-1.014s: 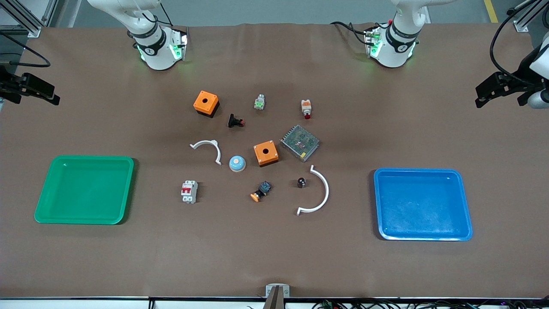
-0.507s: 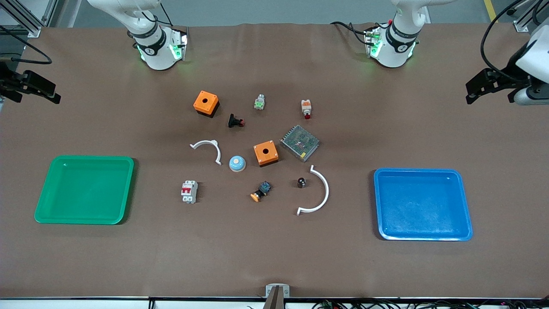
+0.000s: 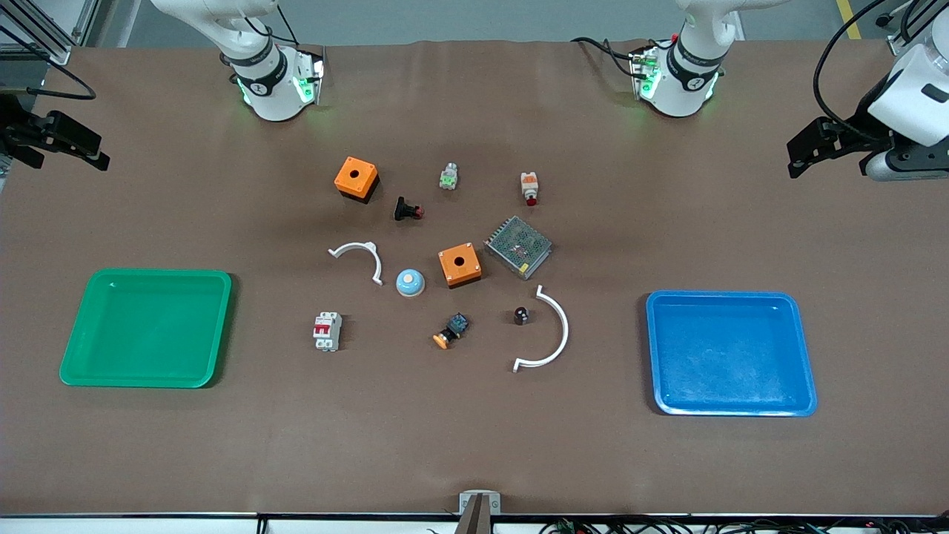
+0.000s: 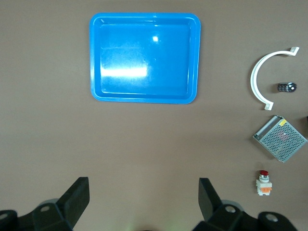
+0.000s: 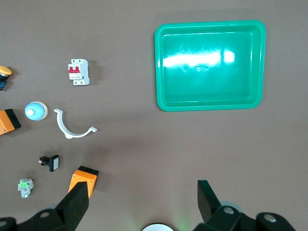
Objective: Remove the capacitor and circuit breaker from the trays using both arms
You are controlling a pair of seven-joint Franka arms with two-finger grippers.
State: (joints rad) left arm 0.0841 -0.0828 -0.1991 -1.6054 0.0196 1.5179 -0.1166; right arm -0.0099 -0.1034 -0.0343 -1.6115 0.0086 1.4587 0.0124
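Observation:
The capacitor [image 3: 522, 316], a tiny black cylinder with a white mark, lies inside the curve of a white arc [image 3: 552, 334]. It also shows in the left wrist view [image 4: 287, 87]. The breaker [image 3: 327, 331], grey-white with red levers, lies between the green tray [image 3: 145, 374] and the middle cluster, and shows in the right wrist view [image 5: 78, 72]. My left gripper [image 3: 804, 152] [image 4: 143, 192] is open and empty, high over bare table at the left arm's end. My right gripper [image 3: 93, 157] [image 5: 143, 192] is open and empty, high over the right arm's end.
A blue tray [image 3: 730, 404] sits toward the left arm's end. The middle cluster holds two orange boxes [image 3: 356, 178] [image 3: 459, 265], a metal mesh unit [image 3: 518, 246], a blue dome [image 3: 410, 282], a second white arc [image 3: 361, 256] and several small buttons.
My left gripper has moved in from the table's end toward the middle. My right gripper has shifted slightly toward the robots' side. Nothing on the table has moved.

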